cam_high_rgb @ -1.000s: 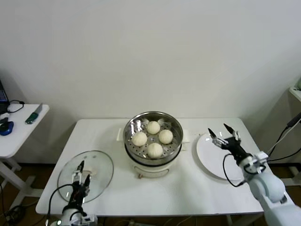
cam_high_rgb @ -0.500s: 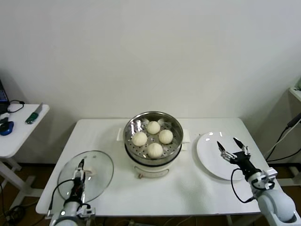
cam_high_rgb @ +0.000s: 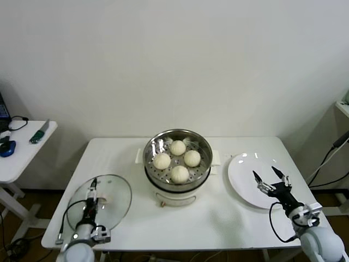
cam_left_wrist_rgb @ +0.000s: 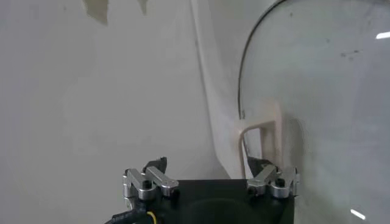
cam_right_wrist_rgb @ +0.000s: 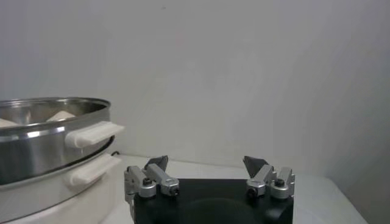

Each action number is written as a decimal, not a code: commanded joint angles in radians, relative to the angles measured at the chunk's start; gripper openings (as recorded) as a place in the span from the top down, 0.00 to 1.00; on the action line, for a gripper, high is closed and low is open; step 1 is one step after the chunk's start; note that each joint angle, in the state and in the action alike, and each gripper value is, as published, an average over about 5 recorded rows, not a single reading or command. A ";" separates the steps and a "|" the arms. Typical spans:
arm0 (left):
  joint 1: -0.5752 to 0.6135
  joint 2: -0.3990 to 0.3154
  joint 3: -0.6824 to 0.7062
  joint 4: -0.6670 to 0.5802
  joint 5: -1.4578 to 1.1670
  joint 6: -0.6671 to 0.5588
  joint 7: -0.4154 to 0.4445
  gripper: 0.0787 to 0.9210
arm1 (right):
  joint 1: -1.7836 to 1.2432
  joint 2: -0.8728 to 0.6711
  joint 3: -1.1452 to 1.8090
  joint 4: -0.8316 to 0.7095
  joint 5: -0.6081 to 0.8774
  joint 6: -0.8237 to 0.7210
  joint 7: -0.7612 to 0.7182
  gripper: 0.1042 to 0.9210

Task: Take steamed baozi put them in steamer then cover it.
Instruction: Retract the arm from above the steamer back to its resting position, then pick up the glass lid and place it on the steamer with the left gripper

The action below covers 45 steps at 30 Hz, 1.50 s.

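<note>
The steamer (cam_high_rgb: 203, 148) stands mid-table, uncovered, with four baozi (cam_high_rgb: 179, 173) on its perforated floor. It also shows in the right wrist view (cam_right_wrist_rgb: 42, 143), with a baozi top (cam_right_wrist_rgb: 61, 115) above the rim. The glass cover (cam_high_rgb: 117, 203) lies flat on the table's front left. My left gripper (cam_high_rgb: 92, 189) is open over the cover, and its right finger stands by the cream handle (cam_left_wrist_rgb: 259, 129) of the cover (cam_left_wrist_rgb: 323, 85). My right gripper (cam_high_rgb: 271, 180) is open and empty, well above the white plate; its jaws (cam_right_wrist_rgb: 206, 162) are wide apart.
A flat white plate (cam_high_rgb: 245, 170) lies at the table's right. A small white side table (cam_high_rgb: 22, 155) with a blue object and a green tool stands far left. A cable hangs at the far right.
My right gripper has drawn back from above the plate toward the table's front and sunk lower, still open. My left gripper has shifted slightly over the cover.
</note>
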 commanded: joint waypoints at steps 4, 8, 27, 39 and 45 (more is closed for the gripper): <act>-0.038 0.011 0.012 0.044 -0.076 0.011 -0.013 0.12 | -0.007 0.017 -0.006 -0.014 -0.044 0.008 -0.013 0.12; -0.031 0.014 0.013 0.045 -0.094 0.010 -0.010 0.21 | -0.005 0.023 -0.011 -0.023 -0.062 0.014 -0.022 0.12; 0.001 0.016 0.014 0.007 -0.144 0.004 -0.019 0.87 | 0.005 0.046 -0.011 -0.038 -0.095 0.030 -0.038 0.12; 0.119 0.049 0.008 -0.264 -0.223 0.120 -0.007 0.91 | 0.024 0.041 -0.018 -0.054 -0.110 0.041 -0.043 0.12; 0.178 0.097 0.018 -0.429 -0.228 0.240 -0.002 0.91 | 0.045 0.030 -0.027 -0.063 -0.112 0.043 -0.042 0.12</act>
